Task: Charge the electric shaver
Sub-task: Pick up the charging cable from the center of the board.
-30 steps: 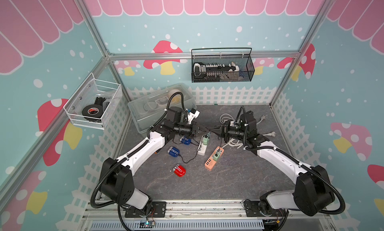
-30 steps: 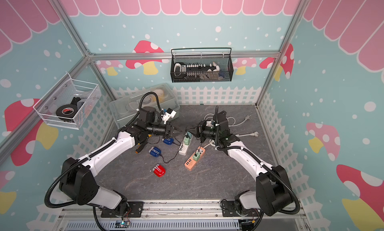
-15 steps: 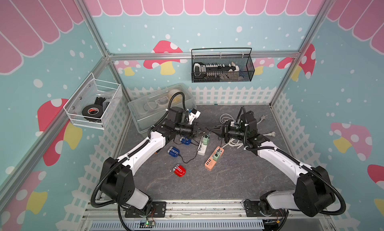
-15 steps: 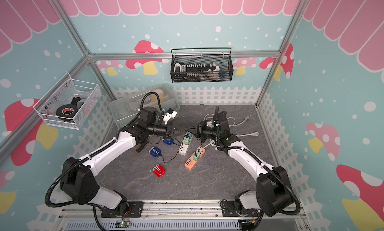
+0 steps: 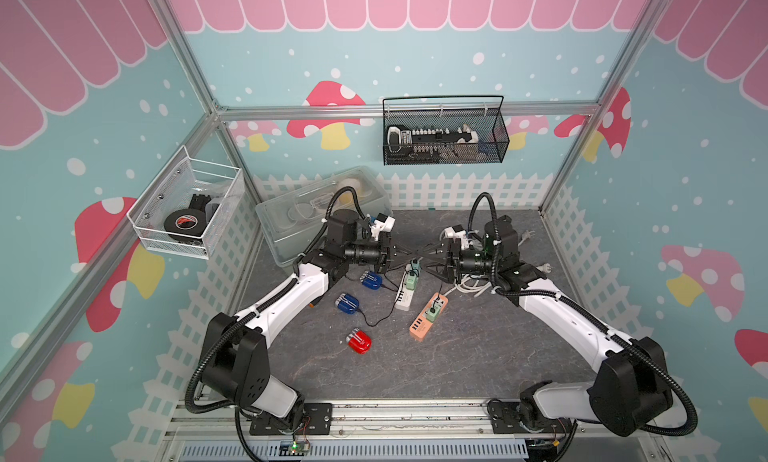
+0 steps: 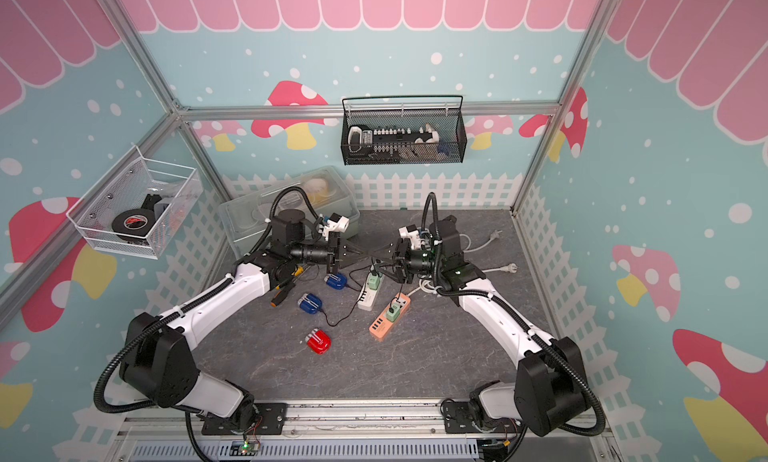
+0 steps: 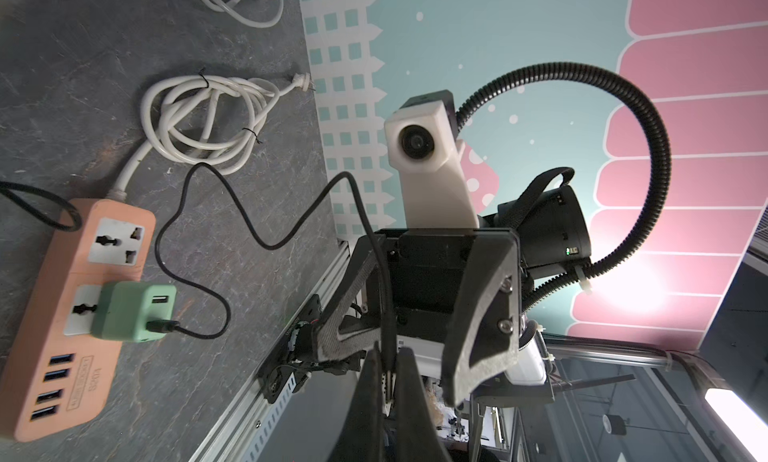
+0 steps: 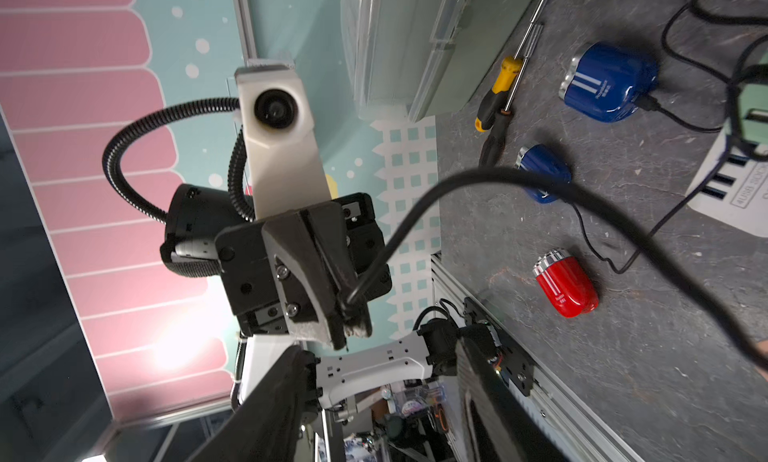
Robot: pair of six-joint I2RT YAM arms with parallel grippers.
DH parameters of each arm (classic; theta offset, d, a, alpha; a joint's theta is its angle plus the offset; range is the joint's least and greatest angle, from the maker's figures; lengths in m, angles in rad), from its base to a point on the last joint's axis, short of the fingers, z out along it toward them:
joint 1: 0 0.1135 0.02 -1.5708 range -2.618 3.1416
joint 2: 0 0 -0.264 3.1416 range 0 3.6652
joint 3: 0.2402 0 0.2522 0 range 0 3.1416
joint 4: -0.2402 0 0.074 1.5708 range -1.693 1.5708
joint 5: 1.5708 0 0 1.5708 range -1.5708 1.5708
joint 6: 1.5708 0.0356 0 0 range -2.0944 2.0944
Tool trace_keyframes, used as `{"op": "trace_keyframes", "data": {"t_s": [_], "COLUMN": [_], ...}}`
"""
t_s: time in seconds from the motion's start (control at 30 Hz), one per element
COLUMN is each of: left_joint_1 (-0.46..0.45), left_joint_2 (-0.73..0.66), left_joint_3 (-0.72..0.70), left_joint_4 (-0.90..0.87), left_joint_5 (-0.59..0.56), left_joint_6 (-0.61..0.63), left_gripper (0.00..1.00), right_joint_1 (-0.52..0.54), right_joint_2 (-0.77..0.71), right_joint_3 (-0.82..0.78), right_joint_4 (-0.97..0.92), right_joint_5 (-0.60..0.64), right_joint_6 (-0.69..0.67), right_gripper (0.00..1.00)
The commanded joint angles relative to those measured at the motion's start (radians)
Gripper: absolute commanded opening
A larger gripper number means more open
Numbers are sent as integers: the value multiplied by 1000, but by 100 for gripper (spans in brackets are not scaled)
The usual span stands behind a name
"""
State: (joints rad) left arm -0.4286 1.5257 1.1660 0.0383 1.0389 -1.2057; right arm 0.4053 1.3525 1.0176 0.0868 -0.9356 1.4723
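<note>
Lying near the cable (image 8: 490,174): white strip (image 5: 404,298), blue shaver (image 5: 372,280).

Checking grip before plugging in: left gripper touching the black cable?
Touching. In the left wrist view the left gripper is shut on the end of the black cable, with no gap.

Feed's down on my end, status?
Left gripper shut on black cable end; right gripper open. Red shaver on table, no cable in it. Blue shaver cable loops close beside it.

Front shaver (image 5: 359,341) left of front power strip (image 5: 419,326)
</note>
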Motion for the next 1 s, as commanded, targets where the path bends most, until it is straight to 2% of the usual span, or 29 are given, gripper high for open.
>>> {"op": "trace_keyframes", "data": {"t_s": [0.0,0.17,0.27,0.4,0.6,0.77,0.97], "left_joint_1": [4,14,13,14,11,3,-6], "left_joint_2": [-2,-10,-9,-7,0,17,24], "left_joint_3": [-32,-64,-71,-102,-102,-79,-80], "left_joint_4": [159,287,299,394,386,391,395], "left_joint_5": [59,62,67,60,61,60,63], "left_joint_6": [-224,-368,-404,-486,-482,-482,-482], "left_gripper": [0,0,0,0,0,0,0], "right_joint_1": [-4,-15,-36,-52,-62,-62,-61], "right_joint_2": [8,-1,1,14,47,47,68], "right_joint_3": [2,-39,-69,-62,-52,-52,-49], "right_joint_4": [143,216,305,328,465,379,412], "right_joint_5": [-83,-86,-99,-113,-117,-132,-113], "right_joint_6": [-16,43,112,135,247,209,246], "right_gripper": [58,47,39,37,37,36,28]}}
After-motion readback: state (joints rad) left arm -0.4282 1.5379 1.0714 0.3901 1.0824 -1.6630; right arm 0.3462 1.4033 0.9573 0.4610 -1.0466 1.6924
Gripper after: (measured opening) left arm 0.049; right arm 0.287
